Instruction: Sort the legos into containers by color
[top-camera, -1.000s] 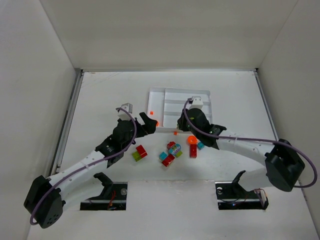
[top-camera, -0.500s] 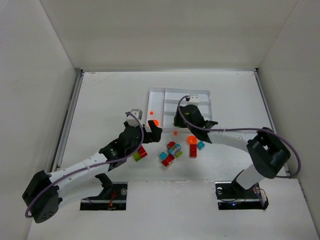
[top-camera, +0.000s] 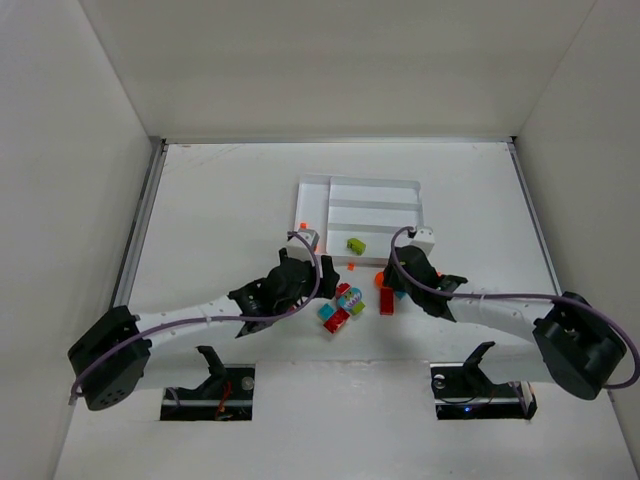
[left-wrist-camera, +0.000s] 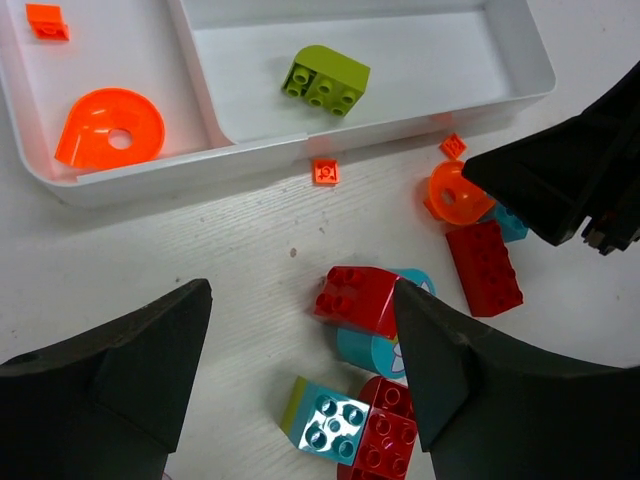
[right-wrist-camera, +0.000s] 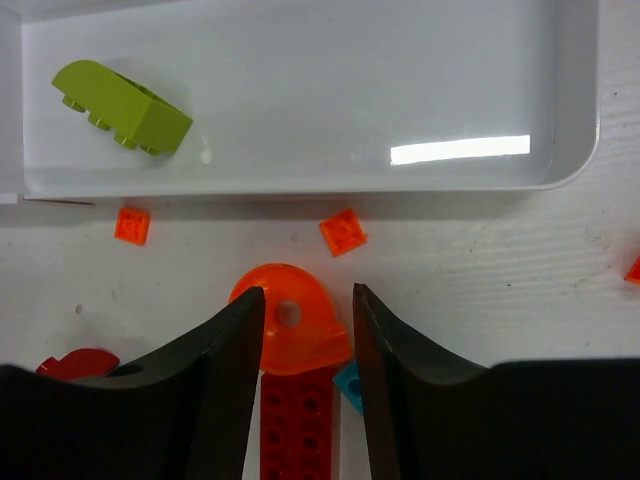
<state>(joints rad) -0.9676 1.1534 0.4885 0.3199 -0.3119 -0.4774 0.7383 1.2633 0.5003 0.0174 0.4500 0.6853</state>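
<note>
White plastic compartment tray (left-wrist-camera: 262, 166): lime green plastic brick (left-wrist-camera: 325, 78) in its lowest long slot, upper centre; orange round plastic piece (left-wrist-camera: 108, 128) in side section, upper left.
Left gripper (left-wrist-camera: 302, 300): jaws spread, empty, over red curved brick (left-wrist-camera: 355, 292).
Right gripper (right-wrist-camera: 308, 300): jaws parted, empty, above loose orange disc (right-wrist-camera: 292, 325).

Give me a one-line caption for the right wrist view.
Open right gripper over an orange round piece just outside the white tray, which holds a lime green brick.
</note>
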